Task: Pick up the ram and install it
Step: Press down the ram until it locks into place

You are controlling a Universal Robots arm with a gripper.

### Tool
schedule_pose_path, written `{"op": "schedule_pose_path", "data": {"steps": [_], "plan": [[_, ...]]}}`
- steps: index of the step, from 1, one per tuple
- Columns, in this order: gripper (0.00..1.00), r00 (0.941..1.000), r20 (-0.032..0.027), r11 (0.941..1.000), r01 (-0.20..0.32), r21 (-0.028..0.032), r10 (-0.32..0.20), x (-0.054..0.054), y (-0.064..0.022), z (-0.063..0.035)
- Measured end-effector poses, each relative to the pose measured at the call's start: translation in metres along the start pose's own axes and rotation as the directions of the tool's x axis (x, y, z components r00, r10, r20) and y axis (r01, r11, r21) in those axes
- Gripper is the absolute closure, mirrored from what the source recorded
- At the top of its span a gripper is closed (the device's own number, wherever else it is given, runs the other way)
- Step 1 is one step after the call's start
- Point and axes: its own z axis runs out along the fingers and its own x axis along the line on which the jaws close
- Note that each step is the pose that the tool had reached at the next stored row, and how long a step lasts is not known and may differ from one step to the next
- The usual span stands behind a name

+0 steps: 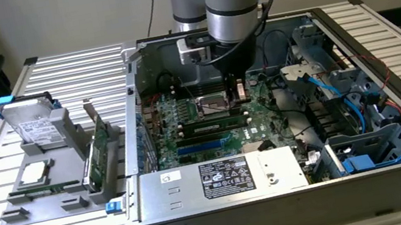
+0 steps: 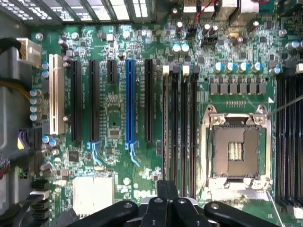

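Ram (image 1: 215,126) stands seated on the motherboard (image 2: 113,109) beside the socket (image 2: 235,151), so installing looks largely done, while the fingers (image 2: 162,189), closed on nothing visible, hang just above the slots there.

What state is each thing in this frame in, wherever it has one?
gripper: shut, holding nothing.
ram: set along a black motherboard slot, apart from the gripper.
processor socket: empty.
computer case: side open.
expansion card: upright in its holder outside the case.
hard drive: propped in its holder.
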Motion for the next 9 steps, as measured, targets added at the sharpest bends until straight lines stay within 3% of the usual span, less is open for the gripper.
{"op": "schedule_pose_path", "data": {"steps": [2, 9], "plan": [[0.89, 1.0, 0.0, 1.0, 0.0, -0.0005, 0.0, -0.0005, -0.0036, 0.0016], [0.89, 1.0, -0.0006, 1.0, -0.003, -0.0072, 0.003, -0.0032, -0.0033, 0.0069]]}}
